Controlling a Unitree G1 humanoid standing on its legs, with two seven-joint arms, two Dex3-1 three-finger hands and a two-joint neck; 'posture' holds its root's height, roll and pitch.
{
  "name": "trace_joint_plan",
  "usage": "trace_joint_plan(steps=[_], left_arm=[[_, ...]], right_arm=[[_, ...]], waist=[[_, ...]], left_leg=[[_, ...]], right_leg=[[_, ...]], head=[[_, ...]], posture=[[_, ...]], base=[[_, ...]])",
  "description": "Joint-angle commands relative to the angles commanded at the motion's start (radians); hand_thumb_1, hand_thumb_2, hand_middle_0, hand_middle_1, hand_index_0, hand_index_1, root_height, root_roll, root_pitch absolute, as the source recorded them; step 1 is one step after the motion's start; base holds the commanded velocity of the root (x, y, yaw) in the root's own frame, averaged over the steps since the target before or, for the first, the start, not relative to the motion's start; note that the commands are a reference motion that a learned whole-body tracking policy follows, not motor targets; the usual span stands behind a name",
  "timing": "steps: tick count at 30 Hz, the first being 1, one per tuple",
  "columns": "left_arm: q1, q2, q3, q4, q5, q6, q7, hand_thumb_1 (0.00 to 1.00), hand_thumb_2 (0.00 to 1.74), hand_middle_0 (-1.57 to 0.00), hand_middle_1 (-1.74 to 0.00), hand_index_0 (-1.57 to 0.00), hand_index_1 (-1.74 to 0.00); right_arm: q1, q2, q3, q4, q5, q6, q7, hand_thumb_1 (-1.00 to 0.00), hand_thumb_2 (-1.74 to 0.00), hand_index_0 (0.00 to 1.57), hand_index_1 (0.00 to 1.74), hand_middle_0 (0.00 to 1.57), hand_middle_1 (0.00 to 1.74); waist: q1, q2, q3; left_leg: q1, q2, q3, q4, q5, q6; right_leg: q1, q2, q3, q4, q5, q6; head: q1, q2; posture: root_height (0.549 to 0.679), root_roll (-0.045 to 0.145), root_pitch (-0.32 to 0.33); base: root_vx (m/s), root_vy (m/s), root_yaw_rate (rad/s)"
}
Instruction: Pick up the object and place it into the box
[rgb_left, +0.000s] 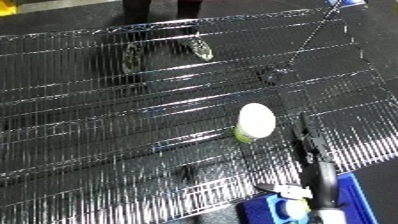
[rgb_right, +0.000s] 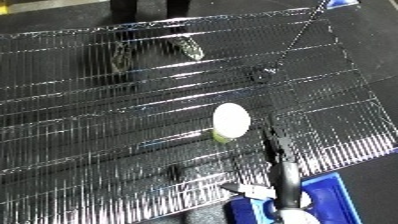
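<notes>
Wire-grid shelf (rgb_left: 107, 125) fills the view. Right hand (rgb_left: 311, 142) reaches up over it, dark and blurred; finger state cannot be told. Just left: white-capped object (rgb_left: 255, 121). Below, behind the forearm: blue bin (rgb_left: 360, 197).

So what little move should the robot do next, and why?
Probably slide the right hand leftward onto the white-and-green object, because it lies on the wire shelf just beside the hand, not held, with the blue bin nearby.

head stereo | looking down, probably steeply | both share wire shelf (rgb_left: 133, 125)
</notes>
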Motion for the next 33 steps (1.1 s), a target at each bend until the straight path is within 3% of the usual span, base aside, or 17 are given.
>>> trace_joint_plan(steps=[10,20,28,33], left_arm=[[0.012,0.003,-0.005,-0.005,0.009,0.002,-0.011,1.0,1.74,-1.57,-1.74,-1.57,-1.74],[-0.015,0.012,-0.029,0.003,0.033,0.024,-0.001,1.0,1.74,-1.57,-1.74,-1.57,-1.74],[-0.036,0.018,-0.061,0.006,0.041,0.02,0.019,1.0,1.74,-1.57,-1.74,-1.57,-1.74],[-0.042,0.015,-0.079,-0.003,0.026,0.018,0.024,1.0,1.74,-1.57,-1.74,-1.57,-1.74]], right_arm=[[0.009,-0.023,-0.009,0.031,0.032,-0.016,0.011,0.0,0.0,0.0,0.0,0.0,0.0],[-0.069,-0.04,-0.005,0.081,0.069,0.018,0.015,0.0,0.0,0.0,0.0,0.0,0.0],[-0.148,-0.075,-0.012,0.128,0.065,0.053,0.032,0.0,0.0,0.0,0.0,0.0,0.0],[-0.185,-0.095,-0.01,0.136,0.057,0.067,0.04,0.0,0.0,0.0,0.0,0.0,0.0]], waist=[[-0.011,0.014,0.0],[-0.016,0.039,0.0],[-0.026,0.083,0.0],[-0.029,0.103,0.0]], left_leg=[[-0.045,0.0,0.0,0.046,-0.014,-0.0047],[-0.108,-0.009,-0.003,0.093,-0.026,-0.0064],[-0.144,-0.021,0.003,0.106,-0.023,-0.0115],[-0.168,-0.023,0.01,0.115,-0.014,-0.0138]], right_leg=[[-0.034,0.003,0.002,0.034,-0.014,-0.0135],[-0.101,0.0012,0.007,0.088,-0.028,-0.0264],[-0.158,-0.0101,0.018,0.12,-0.039,-0.0361],[-0.193,-0.0159,0.023,0.141,-0.046,-0.0406]], head=[[0.046,0.008],[0.12,-0.002],[0.183,0.006],[0.201,0.022]], posture=[[0.662,0.038,-0.029],[0.659,0.053,-0.001],[0.655,0.071,0.023],[0.653,0.079,0.039]], base=[[0.025,-0.038,-0.028],[0.032,-0.045,-0.021],[0.028,0.016,-0.032],[0.013,0.017,-0.008]])
